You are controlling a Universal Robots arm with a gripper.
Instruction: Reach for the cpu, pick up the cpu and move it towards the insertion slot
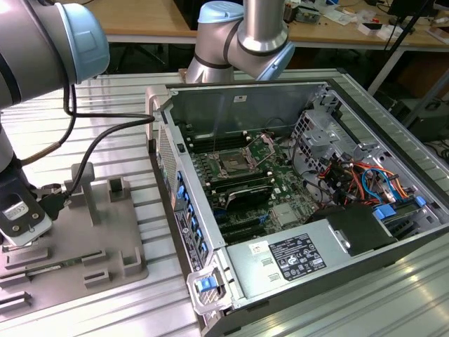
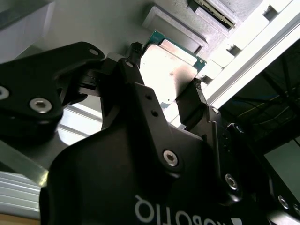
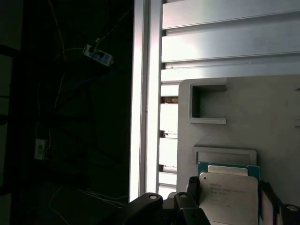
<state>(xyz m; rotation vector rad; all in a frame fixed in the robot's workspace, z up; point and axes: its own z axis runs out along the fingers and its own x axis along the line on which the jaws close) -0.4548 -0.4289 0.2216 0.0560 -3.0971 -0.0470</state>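
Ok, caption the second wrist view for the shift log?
Black gripper shut on the flat, square, silvery metal-topped cpu with a green rim, against the pale grey fixture plate.

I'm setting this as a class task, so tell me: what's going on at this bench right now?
A robot arm's gripper has its jaws closed against two opposite edges of the cpu, at the grey parts tray on the exterior view's left. Whether the chip has left the tray is hard to tell. The insertion slot sits on the board inside the open computer case, further to the exterior view's right, so the cpu is not near it.
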